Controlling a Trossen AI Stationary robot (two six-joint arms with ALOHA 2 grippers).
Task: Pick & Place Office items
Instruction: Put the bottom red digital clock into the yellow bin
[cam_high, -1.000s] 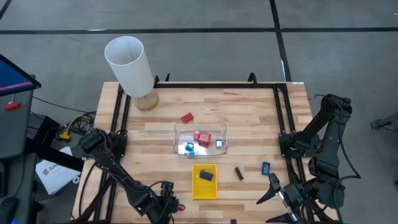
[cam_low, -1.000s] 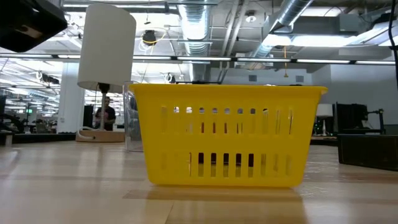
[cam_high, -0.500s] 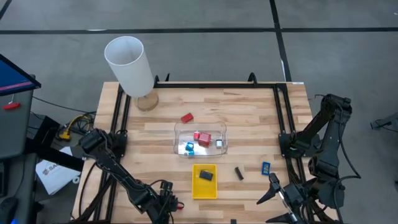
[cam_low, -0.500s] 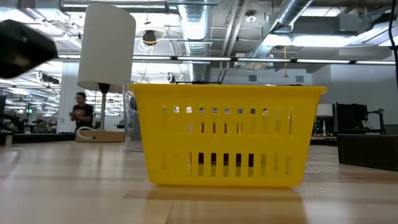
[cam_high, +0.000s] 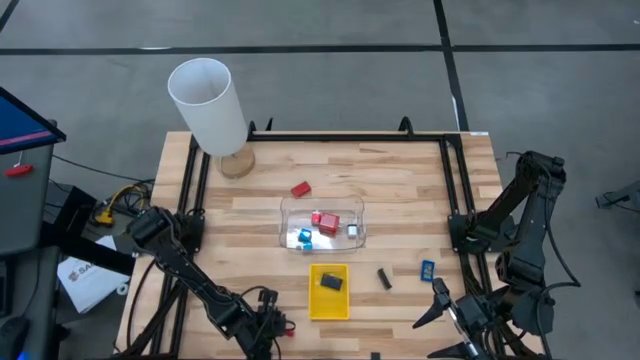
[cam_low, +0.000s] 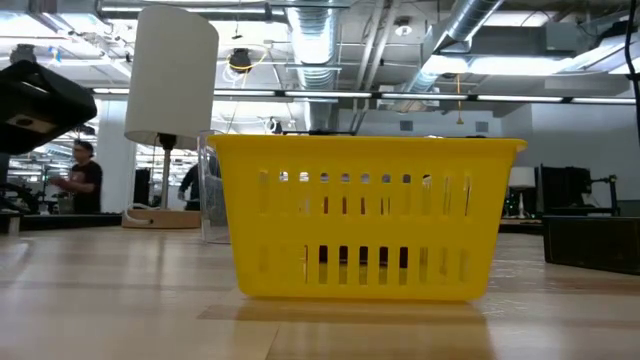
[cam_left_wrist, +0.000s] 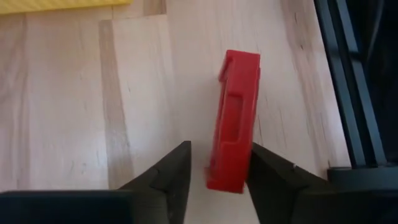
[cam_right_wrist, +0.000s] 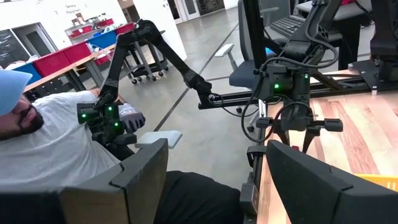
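Broad bare planks run down the table's (cam_high: 400, 180) left side, open from the left arm to the tall white cylinder (cam_high: 208, 105) that blocks the far left corner. Mid-table, the clear plastic tray (cam_high: 322, 224) and, just nearer, the yellow tray (cam_high: 329, 291) stand in line, splitting left from right. A lone red block (cam_high: 300, 188) sits in the open strip beyond the clear tray. On the right, a black bit (cam_high: 384, 278) and a blue-and-white bit (cam_high: 427, 268) dot the near planks; farther back that side is clear. Black rails (cam_high: 452, 180) fence both sides.
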